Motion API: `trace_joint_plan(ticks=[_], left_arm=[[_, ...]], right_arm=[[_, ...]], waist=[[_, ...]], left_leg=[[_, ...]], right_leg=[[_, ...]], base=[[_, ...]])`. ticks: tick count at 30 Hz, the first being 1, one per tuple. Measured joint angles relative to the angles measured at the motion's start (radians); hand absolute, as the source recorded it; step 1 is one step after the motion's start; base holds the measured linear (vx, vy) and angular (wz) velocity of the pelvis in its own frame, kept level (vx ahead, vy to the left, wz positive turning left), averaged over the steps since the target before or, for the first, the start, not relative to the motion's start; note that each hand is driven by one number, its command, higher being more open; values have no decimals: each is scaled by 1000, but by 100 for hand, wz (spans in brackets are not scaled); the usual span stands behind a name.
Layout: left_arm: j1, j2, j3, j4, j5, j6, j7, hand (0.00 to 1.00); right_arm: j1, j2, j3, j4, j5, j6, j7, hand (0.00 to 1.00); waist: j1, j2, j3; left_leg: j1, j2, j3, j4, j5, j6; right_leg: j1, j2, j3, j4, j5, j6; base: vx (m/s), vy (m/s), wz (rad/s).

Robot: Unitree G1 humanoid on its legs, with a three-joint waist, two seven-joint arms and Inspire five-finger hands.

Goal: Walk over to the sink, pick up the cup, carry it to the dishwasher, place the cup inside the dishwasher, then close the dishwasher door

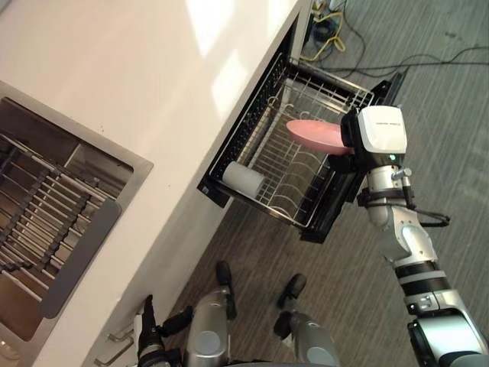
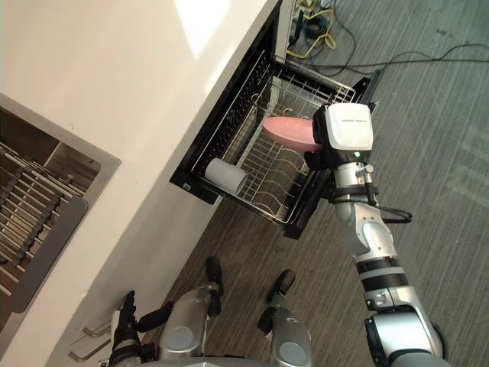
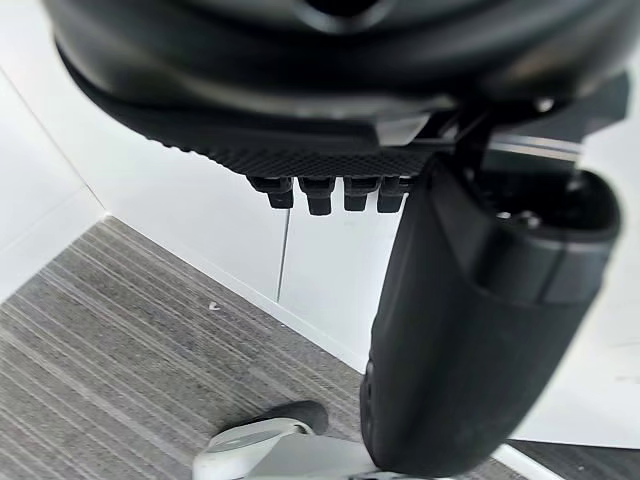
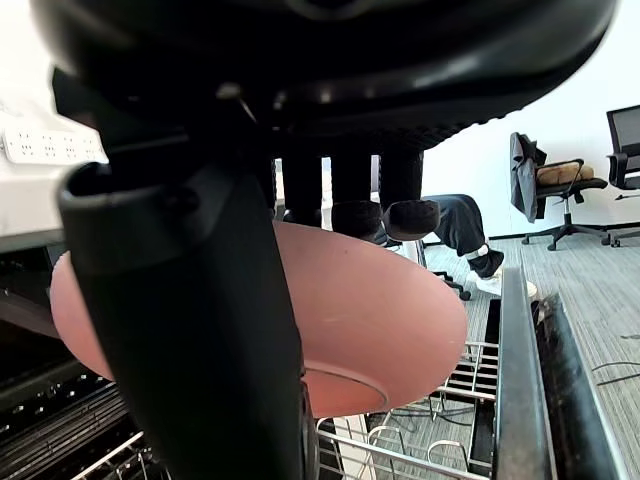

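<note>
The white desk (image 1: pixel 153 84) carries a sink (image 1: pixel 131 162); the dishwasher (image 1: pixel 212 191) stands open beneath its edge. Over the rack (image 1: pixel 325 76), the right hand (image 4: pixel 200 330) has fingers (image 4: pixel 410 215) curled on a pink bowl (image 1: pixel 313 135). 1 white cup (image 1: pixel 243 178), probably, lies sideways in the rack. The left hand (image 1: pixel 149 336) hangs low, fingers relaxed, empty.

The sink (image 1: pixel 99 144) sits in the counter (image 1: pixel 153 76) left of the dishwasher rack (image 1: pixel 256 126), bowl (image 1: pixel 309 134) above it.
</note>
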Motion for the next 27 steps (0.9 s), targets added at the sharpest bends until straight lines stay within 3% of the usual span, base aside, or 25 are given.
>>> trace_joint_plan(ticks=[8, 9, 21, 27], left_arm=[[-30, 14, -76, -30, -26, 20, -6, 100], [-32, 18, -86, -32, -27, 20, -8, 100], [-45, 18, -111, -39, -35, 9, -16, 100], [-44, 10, -106, -44, -40, 14, 10, 100]], right_arm=[[-101, -30, 61, 106, 80, 29, 114, 0], [-104, -30, 71, 115, 81, 29, 133, 100], [-147, -28, 100, 178, 118, 45, 160, 100], [-129, -15, 41, 105, 124, 47, 147, 100]], waist=[[23, 46, 56], [28, 47, 56], [47, 70, 67], [48, 73, 68]], left_leg=[[-15, -10, -53, -27, 24, -1], [-16, -15, -62, -41, 33, -2], [-8, -24, -128, -93, 90, -7], [21, -19, -130, -121, 109, -15]], right_leg=[[-16, -5, -17, 0, 5, -1], [-21, -7, -17, -1, 6, -2], [-25, -11, -37, -2, 9, -11], [-5, -12, -80, -2, -7, -23]], base=[[-4, 34, 5], [0, 0, 0], [-20, 36, 5], [-26, 14, 0]])
